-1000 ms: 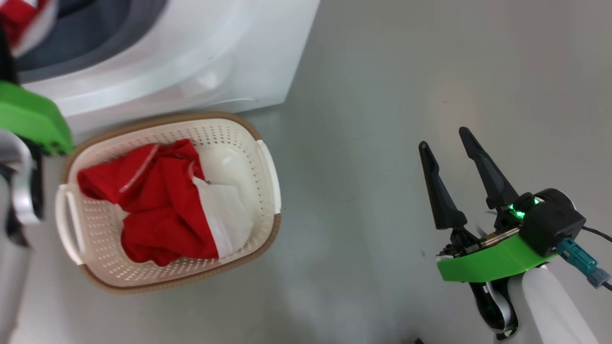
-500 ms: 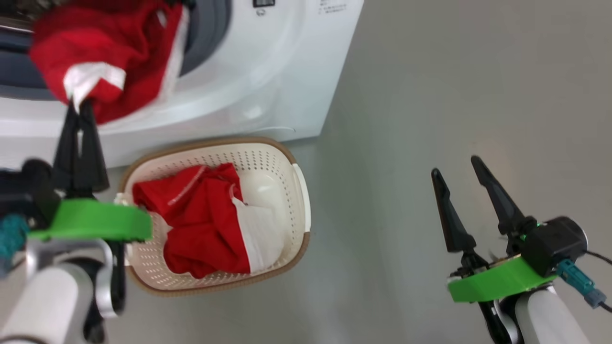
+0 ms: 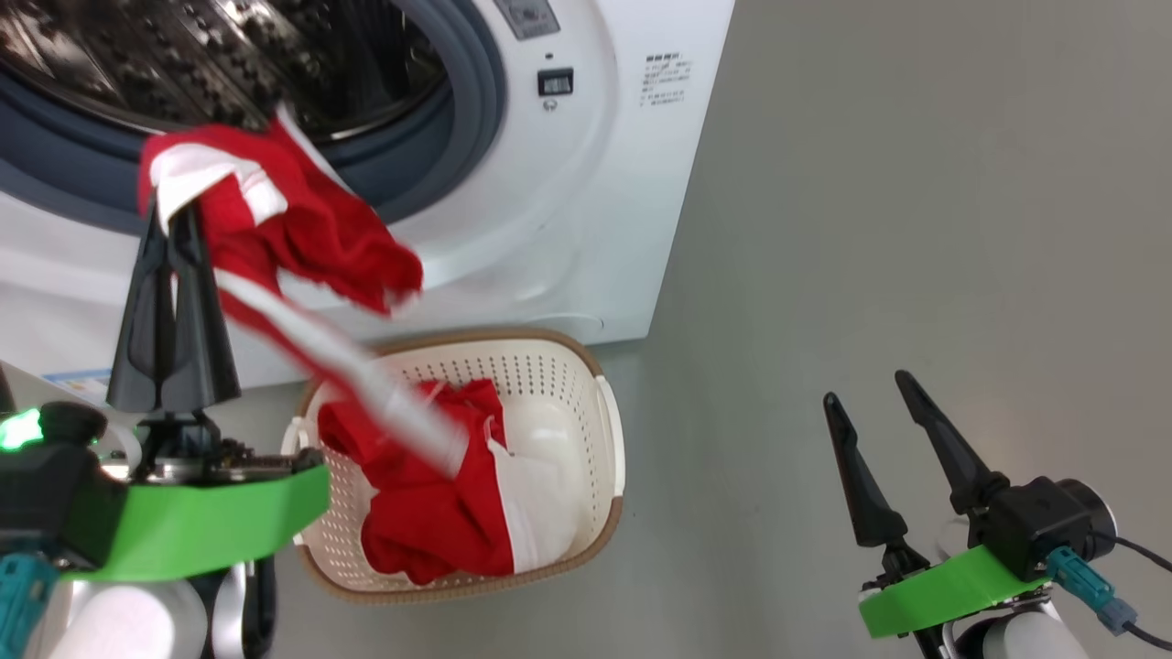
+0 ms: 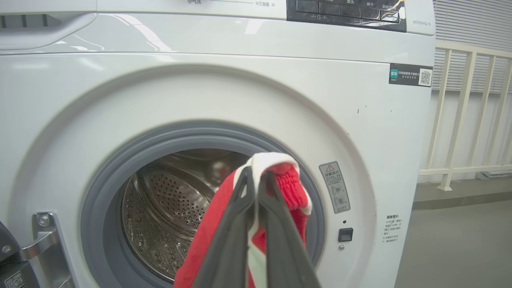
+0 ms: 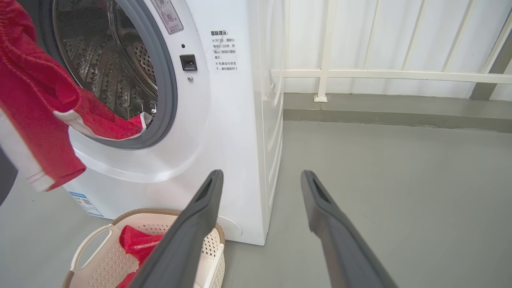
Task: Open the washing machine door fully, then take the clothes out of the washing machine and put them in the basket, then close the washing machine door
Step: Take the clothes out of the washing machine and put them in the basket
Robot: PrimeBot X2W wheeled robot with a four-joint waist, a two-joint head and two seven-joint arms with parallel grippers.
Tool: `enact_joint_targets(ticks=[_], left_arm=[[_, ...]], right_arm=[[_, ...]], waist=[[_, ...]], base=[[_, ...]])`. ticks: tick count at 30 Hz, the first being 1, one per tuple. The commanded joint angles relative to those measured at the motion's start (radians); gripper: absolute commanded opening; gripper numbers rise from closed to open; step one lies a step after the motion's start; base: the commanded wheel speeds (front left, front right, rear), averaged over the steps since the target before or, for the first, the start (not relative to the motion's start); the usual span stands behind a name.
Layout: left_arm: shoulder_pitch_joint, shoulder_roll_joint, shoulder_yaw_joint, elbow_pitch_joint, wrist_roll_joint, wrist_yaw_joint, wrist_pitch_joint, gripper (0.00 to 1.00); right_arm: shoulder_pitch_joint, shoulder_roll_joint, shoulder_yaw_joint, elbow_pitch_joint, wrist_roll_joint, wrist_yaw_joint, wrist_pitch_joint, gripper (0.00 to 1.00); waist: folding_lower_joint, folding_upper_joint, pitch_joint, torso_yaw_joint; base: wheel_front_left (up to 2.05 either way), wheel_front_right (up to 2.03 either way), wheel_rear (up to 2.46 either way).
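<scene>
At the left, our left arm is raised in front of the washing machine (image 3: 586,183), its wrist low and its fingers pointing up toward the drum (image 3: 275,55). The left gripper (image 3: 172,220) is pinched tight on a red garment (image 3: 302,229) at its white trim. In the left wrist view the left gripper (image 4: 254,176) has its two fingers pressed together with the cloth (image 4: 288,188) folded over their tips, in front of the drum mouth (image 4: 168,200). The red garment hangs outside the grey ring, and a blurred white-edged strip of it trails down to the right over the basket (image 3: 609,439).

A second ago the head view looked lower, and we saw only the green mount of this arm at the left edge. Half a second ago the garment was bunched against the mouth of the machine. Now it hangs lower and looser. The whole picture has shifted, so the camera has moved as well.

The basket stands on the grey floor (image 3: 870,183), just in front of the machine's right corner. It holds a second red garment (image 3: 430,522) with a white panel, lying as before.

Far right, our right arm is held low above the floor. The right gripper (image 3: 867,389) is spread wide and holds nothing, unchanged.
</scene>
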Motion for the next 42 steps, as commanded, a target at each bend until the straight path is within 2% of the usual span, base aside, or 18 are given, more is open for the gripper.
enact_joint_targets(ticks=[1,15,21,28,34,41,42], left_arm=[[0.008,0.031,0.037,-0.042,0.014,0.007,-0.015,0.00],[0.081,0.036,0.032,-0.121,0.035,0.028,-0.041,0.00],[0.163,0.005,0.001,-0.133,0.024,0.036,-0.057,0.00],[0.235,-0.051,-0.029,-0.054,-0.007,0.024,-0.079,0.00],[0.253,-0.118,-0.019,0.065,-0.038,-0.023,-0.089,0.00],[0.204,-0.203,0.054,0.189,0.011,-0.124,-0.090,0.00],[0.190,-0.227,0.082,0.228,0.026,-0.156,-0.090,0.00]], right_arm=[[0.013,-0.007,0.026,-0.017,0.009,0.005,-0.006,1.00],[0.050,-0.007,0.040,-0.003,0.019,0.005,-0.006,1.00],[0.060,-0.007,0.036,-0.005,0.022,0.005,-0.006,1.00],[0.061,-0.007,0.043,-0.006,0.026,0.005,-0.006,1.00],[0.049,-0.007,0.046,-0.016,0.035,0.005,-0.006,1.00],[0.021,-0.007,0.046,-0.034,0.044,0.005,-0.006,1.00],[0.009,-0.007,0.044,-0.037,0.048,0.005,-0.006,1.00]], waist=[[-0.0001,0.0000,-0.048,0.005],[-0.0001,0.0000,-0.133,-0.015],[-0.0001,0.0000,-0.150,-0.016],[-0.0001,0.0000,-0.149,-0.026],[-0.0001,0.0000,-0.109,-0.047],[-0.0001,0.0000,-0.024,-0.083],[-0.0001,0.0000,0.007,-0.093]], base=[[0.00,0.00,0.00],[0.00,0.00,0.00],[0.00,0.00,0.00],[0.00,0.00,0.00],[0.00,0.00,0.00],[0.00,0.00,0.00],[0.00,0.00,0.00]])
